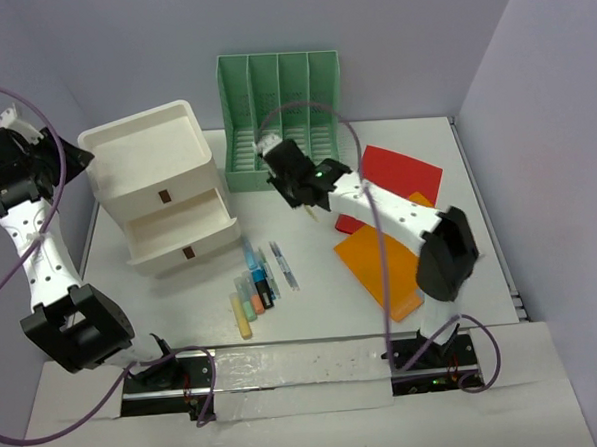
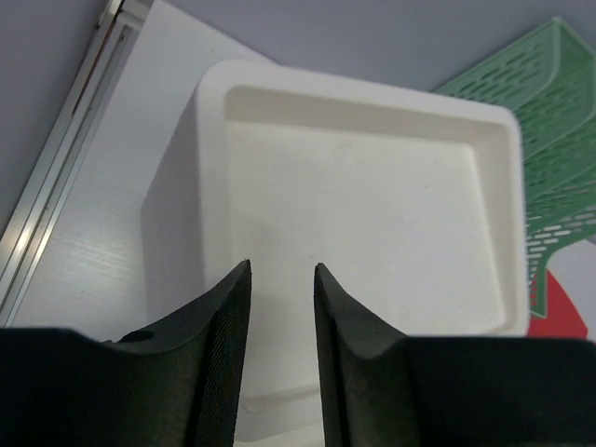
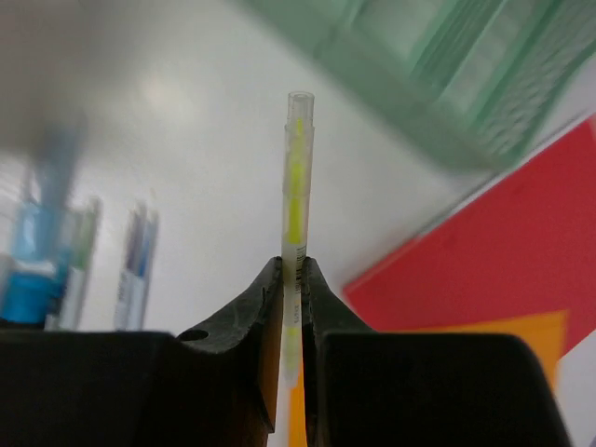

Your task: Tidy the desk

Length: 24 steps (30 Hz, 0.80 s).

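1. Stretching across most of the top view, the desk [image 1: 318,303] is a wide, flat, white rectangular tabletop, matte and smooth. It lies under everything else, with both arm bases at its near edge and grey walls around its other sides.
2. On its far left stands a white drawer box [image 1: 162,191] with a shallow tray on top and two drawers, the lower one pulled partly out.
3. A green slotted file holder [image 1: 281,114] stands upright at the far middle, just beside the box.
4. A red folder [image 1: 401,173] and an orange folder [image 1: 381,259] lie flat on the right half of the desk, overlapping where they meet.
5. A short row of pens and markers [image 1: 257,286] lies near the middle, in front of the drawers and apart from the folders.
6. The left gripper [image 2: 281,270] hangs above the tray of the drawer box. Its two dark fingers are parted by a narrow gap, with nothing between them.
7. The right gripper [image 3: 293,265] is raised over the bare white surface in front of the file holder. Its fingers are pressed together on a clear pen [image 3: 296,186] with a yellow core, and the pen stands out straight past the fingertips.
8. Behind that pen the right wrist view is blurred, showing white desk, the green holder, other pens and the red and orange folders.
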### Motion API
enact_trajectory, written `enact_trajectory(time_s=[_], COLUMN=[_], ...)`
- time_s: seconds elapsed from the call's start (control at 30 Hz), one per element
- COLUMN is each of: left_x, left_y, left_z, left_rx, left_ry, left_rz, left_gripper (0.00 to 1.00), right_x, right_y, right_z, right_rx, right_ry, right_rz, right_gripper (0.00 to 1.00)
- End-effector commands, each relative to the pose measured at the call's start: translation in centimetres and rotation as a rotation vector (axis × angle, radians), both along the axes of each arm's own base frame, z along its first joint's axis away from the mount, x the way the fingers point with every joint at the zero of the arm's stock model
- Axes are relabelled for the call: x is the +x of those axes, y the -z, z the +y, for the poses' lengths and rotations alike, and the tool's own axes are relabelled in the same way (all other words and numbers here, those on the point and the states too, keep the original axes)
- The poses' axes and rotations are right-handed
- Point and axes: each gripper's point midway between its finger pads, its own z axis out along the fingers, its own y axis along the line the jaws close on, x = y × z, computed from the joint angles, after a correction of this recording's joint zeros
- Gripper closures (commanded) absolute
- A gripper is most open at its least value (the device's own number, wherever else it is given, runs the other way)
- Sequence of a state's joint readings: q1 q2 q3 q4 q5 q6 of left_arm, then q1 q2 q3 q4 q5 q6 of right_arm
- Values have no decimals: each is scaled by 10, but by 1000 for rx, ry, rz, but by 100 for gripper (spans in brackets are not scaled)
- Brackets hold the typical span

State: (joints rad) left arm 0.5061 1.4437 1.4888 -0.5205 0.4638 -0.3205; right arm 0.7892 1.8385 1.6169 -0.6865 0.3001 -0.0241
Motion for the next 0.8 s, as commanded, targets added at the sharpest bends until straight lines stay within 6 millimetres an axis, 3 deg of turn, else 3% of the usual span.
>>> enact_trajectory(time_s=[0.0, 0.07, 0.1, 0.17, 0.23, 0.4, 0.53, 0.63, 0.77], left_x=[5, 6, 6, 5, 3, -9, -22, -27, -30], left_y=[-48, -57, -60, -65, -71, -91, -102, -100, -89], left_z=[-17, -18, -17, -17, -15, 4, 27, 22, 18], left_rx=[-21, -28, -25, -25, -20, 15, 53, 57, 55], left_ry=[66, 67, 64, 59, 43, -25, -93, -64, -48], left_rz=[-108, -126, -129, -134, -142, -189, -218, -225, -211], left_gripper=[60, 58, 58, 57, 56, 53, 53, 53, 53], right_x=[13, 8, 11, -1, -15, -41, -45, -33, -33], right_y=[-208, -244, -250, -258, -250, -223, -212, -180, -139], right_z=[50, 82, 89, 122, 168, 237, 265, 276, 283], right_rx=[235, 259, 254, 227, 170, 147, 156, 103, 43], right_ry=[-148, -229, -252, -368, -507, -729, -760, -730, -763], right_rz=[-565, -653, -669, -712, -765, -838, -879, -855, -800], right_gripper=[100, 100, 100, 100, 100, 100, 100, 100, 100])
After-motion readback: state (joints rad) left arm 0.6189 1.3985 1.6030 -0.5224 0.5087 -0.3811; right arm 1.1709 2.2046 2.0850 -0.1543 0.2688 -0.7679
